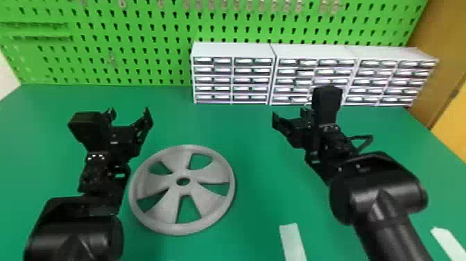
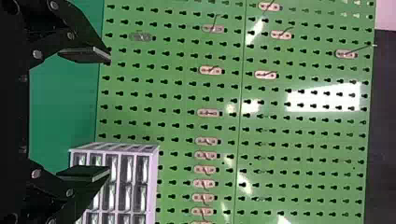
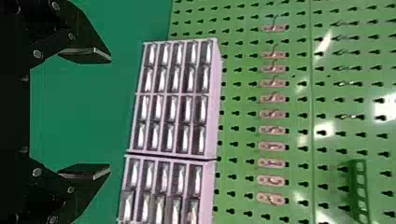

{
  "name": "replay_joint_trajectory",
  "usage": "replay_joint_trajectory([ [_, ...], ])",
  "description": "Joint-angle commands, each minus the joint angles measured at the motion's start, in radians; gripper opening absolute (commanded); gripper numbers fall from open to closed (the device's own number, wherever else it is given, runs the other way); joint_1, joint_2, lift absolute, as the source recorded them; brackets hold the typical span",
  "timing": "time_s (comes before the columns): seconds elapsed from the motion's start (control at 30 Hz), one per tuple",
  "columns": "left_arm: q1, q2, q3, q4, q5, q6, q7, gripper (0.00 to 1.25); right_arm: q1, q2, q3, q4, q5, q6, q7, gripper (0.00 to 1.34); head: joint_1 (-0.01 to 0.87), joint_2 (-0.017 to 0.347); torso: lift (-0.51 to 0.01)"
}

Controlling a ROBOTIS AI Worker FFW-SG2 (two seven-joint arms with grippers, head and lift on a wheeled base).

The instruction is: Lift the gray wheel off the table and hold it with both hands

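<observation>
The gray wheel (image 1: 207,194) lies flat on the green table (image 1: 256,166), between the two arms and nearer the left one. My left gripper (image 1: 129,114) is beyond the wheel's far left side, open and apart from it. Farther right, my right gripper (image 1: 289,116) stands open in front of the drawer cabinets, well away from the wheel. In the left wrist view the left gripper (image 2: 95,114) has its two fingers wide apart with nothing between them. The right wrist view has the right gripper (image 3: 95,113) spread just as wide, holding nothing.
White drawer cabinets (image 1: 231,50) line the table's back edge from the middle to the right, below a green pegboard (image 1: 138,41). A pale strip (image 1: 293,243) lies near the front, right of the wheel, and another (image 1: 450,243) lies at the front right.
</observation>
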Motion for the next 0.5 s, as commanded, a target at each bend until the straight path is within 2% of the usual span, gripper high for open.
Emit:
replay_joint_trajectory([
  [0.0, -0.001, 0.000, -0.001, 0.000, 0.000, -0.003, 0.002, 0.84, -0.034, -0.031, 0.030, -0.041, -0.060, 0.140, -0.037, 0.89, 0.711, 0.015, -0.098],
  [0.13, -0.001, 0.000, 0.001, -0.002, 0.003, -0.005, 0.007, 0.84, -0.066, -0.052, 0.046, -0.068, -0.112, 0.248, -0.080, 0.88, 0.711, 0.015, -0.098],
  [0.2, 0.001, 0.000, 0.002, -0.003, 0.003, -0.005, 0.008, 0.84, -0.086, -0.064, 0.049, -0.071, -0.176, 0.303, -0.103, 0.89, 0.711, 0.015, -0.098],
  [0.3, 0.002, 0.000, 0.005, -0.009, 0.003, -0.005, 0.010, 0.84, -0.126, -0.095, 0.079, -0.071, -0.225, 0.375, -0.107, 0.89, 0.711, 0.015, -0.098],
  [0.4, 0.004, 0.000, 0.011, -0.014, 0.003, -0.005, 0.011, 0.84, -0.158, -0.124, 0.122, -0.070, -0.307, 0.415, -0.175, 0.88, 0.711, 0.015, -0.098],
  [0.47, 0.005, 0.000, 0.017, -0.020, 0.001, -0.005, 0.013, 0.84, -0.183, -0.141, 0.164, -0.070, -0.397, 0.429, -0.264, 0.88, 0.711, 0.015, -0.098],
])
